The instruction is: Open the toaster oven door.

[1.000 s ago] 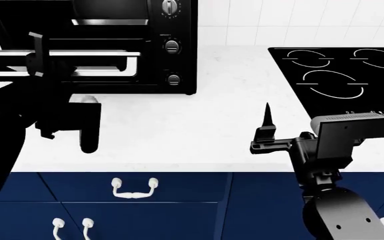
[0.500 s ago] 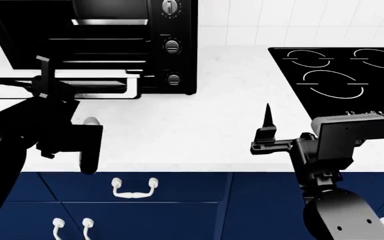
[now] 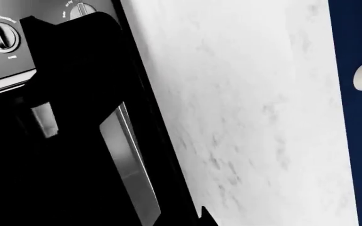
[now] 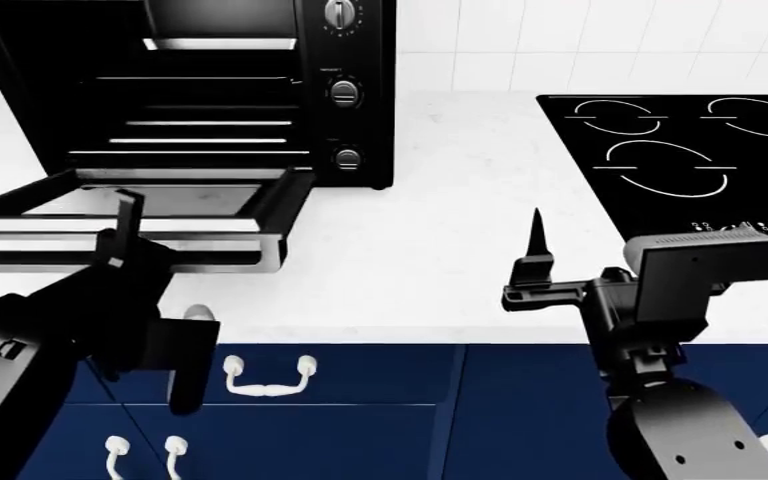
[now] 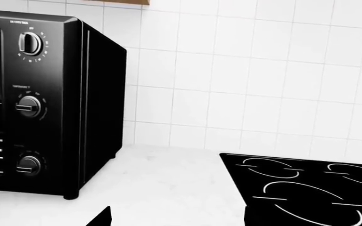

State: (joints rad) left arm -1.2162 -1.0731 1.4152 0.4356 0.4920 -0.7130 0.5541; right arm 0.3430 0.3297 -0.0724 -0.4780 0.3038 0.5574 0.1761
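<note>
Door (image 4: 131, 235) sits at left-centre of the head view, swung down near flat off the front of the toaster oven (image 4: 211, 90) in the upper left, wire racks exposed, bar handle along the near edge. Left gripper (image 4: 124, 240) is at lower left, one finger sticking up right at that handle; whether it's clamped on the bar or just hooked behind it, can't tell, the dark arm covers the contact. Left wrist view shows the black door frame and glass (image 3: 127, 165) close up beside the white countertop (image 3: 244, 117), jaws not visible. My read: pull-down stroke is essentially finished, this is the tail of the opening step. Next move likely calls for checking the door stays down on its own, then letting go and backing the arm straight off toward the counter edge without snagging the handle. Right of centre, right gripper (image 4: 534, 275) hovers idle over bare counter, jaws apart and empty, well clear of the stovetop (image 4: 691, 150) at upper right. No role for it here.
</note>
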